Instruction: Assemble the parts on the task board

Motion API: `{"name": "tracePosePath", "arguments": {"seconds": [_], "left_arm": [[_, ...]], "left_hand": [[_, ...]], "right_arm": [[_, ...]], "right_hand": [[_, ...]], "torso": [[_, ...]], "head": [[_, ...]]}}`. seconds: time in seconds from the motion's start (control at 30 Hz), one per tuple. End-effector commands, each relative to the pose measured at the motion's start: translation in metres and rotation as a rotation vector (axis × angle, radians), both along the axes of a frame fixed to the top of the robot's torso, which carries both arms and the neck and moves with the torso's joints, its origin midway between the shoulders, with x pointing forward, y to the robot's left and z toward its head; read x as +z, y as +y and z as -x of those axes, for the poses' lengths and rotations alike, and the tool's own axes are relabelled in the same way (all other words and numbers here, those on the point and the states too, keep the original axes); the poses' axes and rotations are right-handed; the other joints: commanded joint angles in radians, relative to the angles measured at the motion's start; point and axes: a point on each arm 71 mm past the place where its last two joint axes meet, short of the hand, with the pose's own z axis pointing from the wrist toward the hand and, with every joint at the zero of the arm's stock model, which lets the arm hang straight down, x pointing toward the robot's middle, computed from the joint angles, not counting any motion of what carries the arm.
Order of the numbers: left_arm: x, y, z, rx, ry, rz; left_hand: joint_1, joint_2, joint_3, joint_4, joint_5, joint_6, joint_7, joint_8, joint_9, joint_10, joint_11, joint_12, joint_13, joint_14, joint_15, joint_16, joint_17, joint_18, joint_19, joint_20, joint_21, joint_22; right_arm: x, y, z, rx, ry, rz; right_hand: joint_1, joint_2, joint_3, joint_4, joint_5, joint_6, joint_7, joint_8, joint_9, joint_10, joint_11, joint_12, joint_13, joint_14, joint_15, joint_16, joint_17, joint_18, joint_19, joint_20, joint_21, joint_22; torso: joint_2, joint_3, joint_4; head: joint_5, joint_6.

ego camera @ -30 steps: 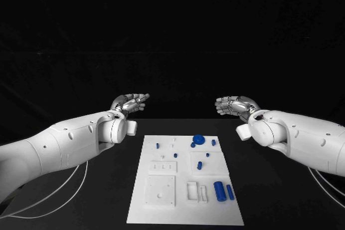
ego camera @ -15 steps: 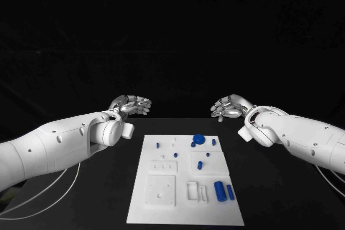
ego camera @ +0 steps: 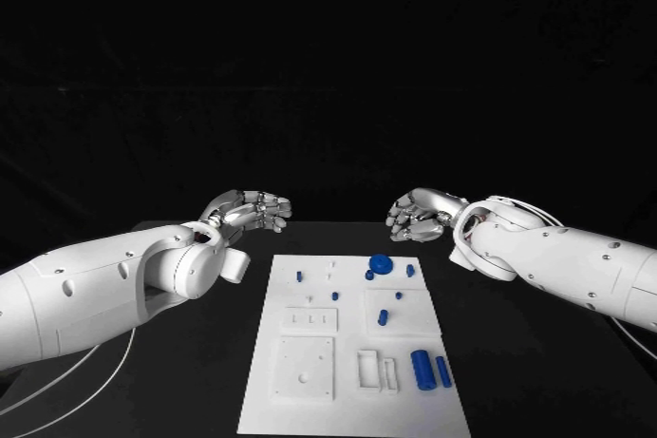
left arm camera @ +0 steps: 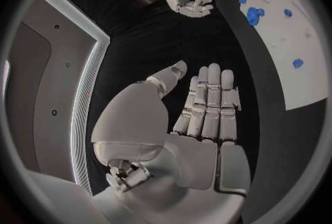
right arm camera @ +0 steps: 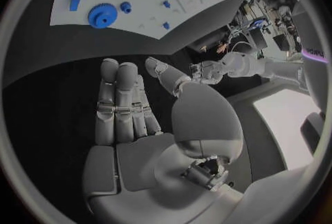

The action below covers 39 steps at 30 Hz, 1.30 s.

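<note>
Task board lies flat mid-table w/ its long side running away from you. Blue parts sit on it: a round gear at the board's far end, a small peg just right of the gear, another small one near the far-left side, a few tiny pegs around the board's middle, and two bigger cylinders side by side at the near-right corner. White raised blocks and slots take up the board's near-left part; you can't tell from the head view if anything sits in them.

Black table surrounds the board; white cables trail left of it, well apart. Nothing lies between the hands and the board.

Your left hand hovers beyond the board's far-left corner, your right hand near the far edge by the gear. Head view makes the fingers look curled; the wrist views show more: left hand part open, fingers bent and together, holding nothing, and right hand likewise released, palm bare. Right wrist view also shows the gear's teeth.
</note>
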Motion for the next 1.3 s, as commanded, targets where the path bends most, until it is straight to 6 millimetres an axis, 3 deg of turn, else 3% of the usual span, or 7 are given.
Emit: {"name": "tracePosePath", "arguments": {"seconds": [0.03, 0.2, 0.43, 0.93, 1.3], "left_arm": [[0.009, -0.005, 0.007, -0.053, -0.022, 0.005], [0.019, -0.006, 0.016, -0.072, -0.036, 0.015], [0.024, -0.004, 0.023, -0.079, -0.040, 0.020], [0.025, -0.004, 0.024, -0.083, -0.039, 0.022], [0.025, -0.005, 0.026, -0.090, -0.034, 0.022]], "left_hand": [[-0.015, 0.001, 0.000, -0.005, -0.001, 0.012, -0.002, -0.002, 0.002, 0.032, -0.017, 0.026, 0.015, 0.011, -0.007, 0.013, 0.004, 0.000, 0.003, -0.011, 0.010, 0.022], [-0.020, -0.002, 0.001, -0.008, -0.001, 0.013, -0.003, -0.003, 0.002, 0.026, -0.016, 0.027, 0.018, 0.007, -0.007, 0.014, 0.005, -0.002, 0.001, -0.012, 0.012, 0.021], [-0.035, -0.006, 0.001, -0.008, -0.002, 0.011, -0.001, -0.008, 0.002, 0.014, -0.013, 0.029, 0.024, 0.000, -0.006, 0.015, 0.004, -0.005, -0.004, -0.013, 0.014, 0.019], [-0.049, -0.011, 0.001, -0.004, -0.003, 0.010, 0.000, -0.011, 0.002, 0.008, -0.011, 0.032, 0.029, -0.001, -0.006, 0.017, 0.004, -0.006, -0.005, -0.013, 0.016, 0.018], [-0.057, -0.013, 0.001, -0.002, -0.003, 0.009, 0.000, -0.013, 0.003, 0.005, -0.011, 0.034, 0.032, -0.003, -0.006, 0.018, 0.004, -0.006, -0.006, -0.013, 0.017, 0.018]], "right_arm": [[-0.001, 0.008, 0.005, 0.037, -0.072, 0.185], [-0.002, 0.015, 0.009, 0.044, -0.105, 0.267], [-0.001, 0.020, 0.010, 0.054, -0.140, 0.298], [-0.008, 0.025, 0.012, 0.067, -0.143, 0.333], [-0.017, 0.031, 0.014, 0.079, -0.131, 0.342]], "right_hand": [[0.007, -0.007, 0.003, -0.001, -0.019, 0.007, 0.000, -0.011, -0.006, 0.002, 0.003, -0.014, 0.000, -0.008, 0.002, 0.021, 0.015, 0.022, 0.009, -0.005, 0.015, 0.025], [0.008, -0.032, 0.027, 0.003, -0.054, 0.024, -0.003, -0.021, -0.012, -0.007, 0.007, -0.038, -0.002, -0.008, 0.005, 0.063, 0.039, 0.022, 0.027, -0.018, 0.050, 0.025], [-0.001, -0.073, 0.053, 0.014, -0.062, 0.025, 0.000, -0.035, -0.018, -0.013, 0.011, -0.059, -0.001, -0.014, 0.009, 0.092, 0.053, 0.022, 0.038, -0.025, 0.075, 0.024], [-0.008, -0.087, 0.063, 0.022, -0.067, 0.029, 0.000, -0.045, -0.019, -0.002, 0.010, -0.071, 0.004, -0.005, 0.008, 0.133, 0.066, 0.022, 0.057, -0.036, 0.114, 0.026], [-0.010, -0.088, 0.065, 0.024, -0.073, 0.033, -0.002, -0.047, -0.018, 0.003, 0.009, -0.074, 0.006, -0.007, 0.008, 0.148, 0.070, 0.022, 0.056, -0.038, 0.130, 0.025]], "torso": [[0.027, -0.0015, 0.0157], [0.055, -0.0026, 0.0267], [0.082, -0.0007, 0.0279], [0.109, 0.0046, 0.0204], [0.122, 0.0081, 0.0211]], "head": [[-0.008, 0.012], [-0.018, 0.022], [-0.020, 0.034], [-0.016, 0.037], [-0.016, 0.034]]}}
